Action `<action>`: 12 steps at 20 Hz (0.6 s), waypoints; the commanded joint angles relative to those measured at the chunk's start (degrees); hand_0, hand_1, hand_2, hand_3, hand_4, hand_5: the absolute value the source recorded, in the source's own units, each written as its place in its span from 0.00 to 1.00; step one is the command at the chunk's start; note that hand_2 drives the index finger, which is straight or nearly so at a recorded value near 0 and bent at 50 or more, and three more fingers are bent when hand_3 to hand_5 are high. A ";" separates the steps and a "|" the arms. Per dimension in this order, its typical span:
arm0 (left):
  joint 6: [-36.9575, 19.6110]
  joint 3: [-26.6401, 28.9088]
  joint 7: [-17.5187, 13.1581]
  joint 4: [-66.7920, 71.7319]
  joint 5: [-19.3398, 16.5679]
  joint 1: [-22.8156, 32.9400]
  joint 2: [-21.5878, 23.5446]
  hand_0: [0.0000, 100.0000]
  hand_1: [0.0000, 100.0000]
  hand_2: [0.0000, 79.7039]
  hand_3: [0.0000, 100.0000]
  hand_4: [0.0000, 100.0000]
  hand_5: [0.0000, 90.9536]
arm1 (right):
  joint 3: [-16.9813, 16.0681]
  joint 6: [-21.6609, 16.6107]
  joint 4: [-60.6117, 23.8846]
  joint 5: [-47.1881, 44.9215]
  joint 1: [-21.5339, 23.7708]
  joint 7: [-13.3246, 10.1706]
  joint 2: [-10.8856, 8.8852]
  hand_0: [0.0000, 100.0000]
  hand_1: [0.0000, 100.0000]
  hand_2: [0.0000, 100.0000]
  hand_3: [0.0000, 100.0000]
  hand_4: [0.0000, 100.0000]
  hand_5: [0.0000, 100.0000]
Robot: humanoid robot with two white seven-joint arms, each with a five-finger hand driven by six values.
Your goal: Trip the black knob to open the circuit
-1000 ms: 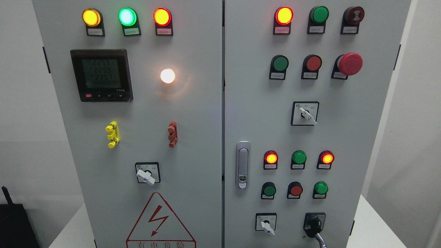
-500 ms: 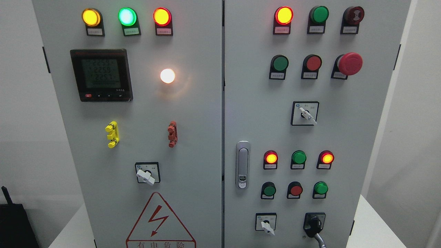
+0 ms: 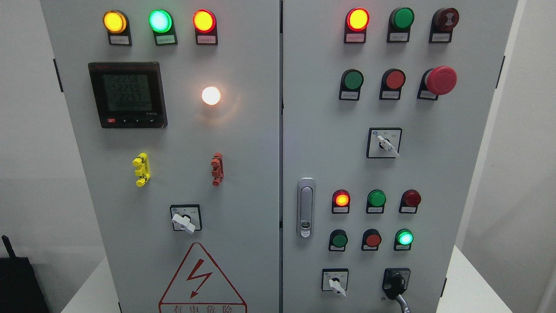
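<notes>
Black knob point(image 3: 396, 283) sitting at lower right corner of right cabinet door point(image 3: 434, 174), handle pointing down and slightly right toward the bottom edge. Just left of it, small white selector switch point(image 3: 335, 284) in black frame, lever tilting down-right. Directly above the knob, row of three buttons: green point(image 3: 339, 239), red point(image 3: 373, 239), and a green one glowing brightly point(image 3: 405, 238). Above these, three lamps: red lamp glowing point(image 3: 341, 199), green lamp showing dark point(image 3: 376, 198), right red lamp showing dark point(image 3: 411, 198). Metal door latch point(image 3: 306, 208) standing upright near left edge of the right door. Higher up, another white selector point(image 3: 385, 143), then red mushroom button point(image 3: 441, 80) near the top right corner. Left door point(image 3: 243, 174) carrying digital meter point(image 3: 128, 94), white lamp glowing point(image 3: 211, 95), and warning triangle point(image 3: 201, 280) at bottom edge. Neither hand showing anywhere in view; cannot tell how open either is or whether holding anything.
</notes>
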 commanded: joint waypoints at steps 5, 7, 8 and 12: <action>-0.08 0.07 0.01 -0.01 0.14 -0.14 -0.09 0.12 0.39 0.00 0.00 0.00 0.00 | 1.67 -1.21 -3.00 0.16 -1.41 1.37 0.07 0.77 0.83 0.00 0.90 0.96 0.99; -0.08 0.07 0.01 -0.01 0.14 -0.23 -0.09 0.12 0.39 0.00 0.00 0.00 0.00 | 1.58 -1.30 -3.08 0.16 -1.24 1.37 -0.10 0.77 0.83 0.00 0.90 0.96 0.99; 0.00 0.07 0.01 -0.01 0.14 -0.23 -0.09 0.12 0.39 0.00 0.00 0.00 0.00 | 1.49 -1.30 -3.08 0.16 -1.23 1.37 -0.19 0.77 0.83 0.00 0.90 0.96 0.99; -0.08 0.07 0.01 -0.01 0.14 -0.23 -0.09 0.12 0.39 0.00 0.00 0.00 0.00 | 1.41 -1.30 -3.17 0.16 -1.24 1.37 -0.19 0.77 0.83 0.00 0.90 0.96 0.99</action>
